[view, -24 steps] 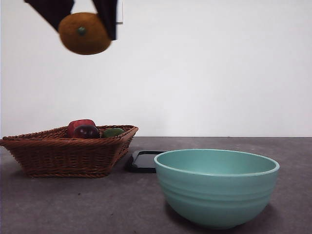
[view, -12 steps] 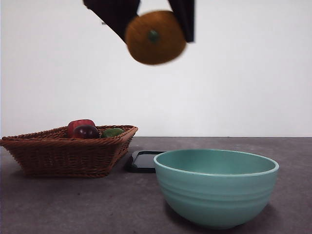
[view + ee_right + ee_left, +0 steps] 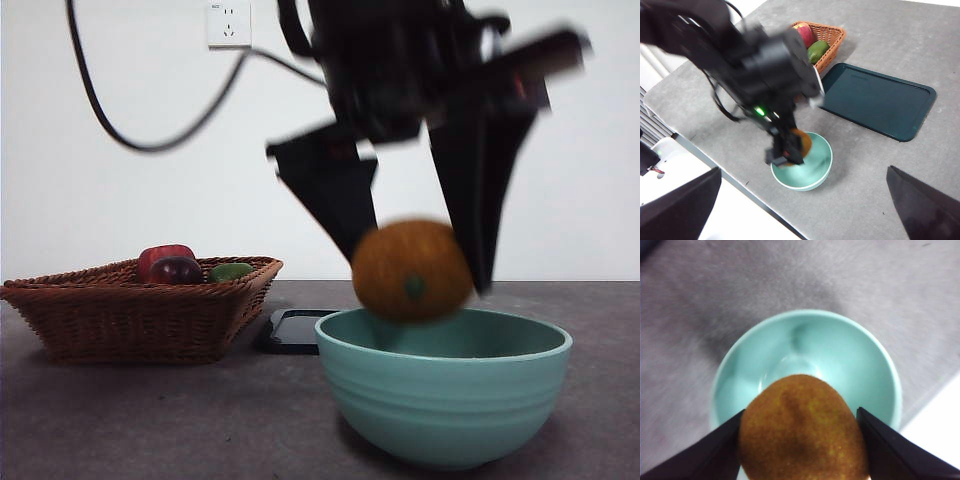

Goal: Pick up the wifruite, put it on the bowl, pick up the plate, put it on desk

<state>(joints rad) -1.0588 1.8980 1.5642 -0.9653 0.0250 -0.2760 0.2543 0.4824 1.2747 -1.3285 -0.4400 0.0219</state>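
Note:
My left gripper [image 3: 418,272] is shut on the wifruite [image 3: 412,270], a round orange fruit, holding it just above the rim of the mint-teal bowl [image 3: 445,400]. In the left wrist view the wifruite [image 3: 802,432] sits between the two black jaws over the bowl's hollow [image 3: 875,370]. The plate [image 3: 875,100], a dark rectangular tray, lies flat on the grey desk [image 3: 890,165] behind the bowl [image 3: 820,172]; only its edge [image 3: 295,330] shows in the front view. My right gripper [image 3: 804,172] hangs high above the table, open and holding nothing.
A brown wicker basket [image 3: 140,305] stands at the left with a dark red fruit [image 3: 175,268] and a green fruit [image 3: 232,271] in it. A black cable [image 3: 130,140] droops from the left arm. The desk's front edge [image 3: 730,177] runs close to the bowl.
My left gripper has carried the wifruite from the upper left, across to the right and down, to just over the bowl. The bowl, plate and basket have not moved.

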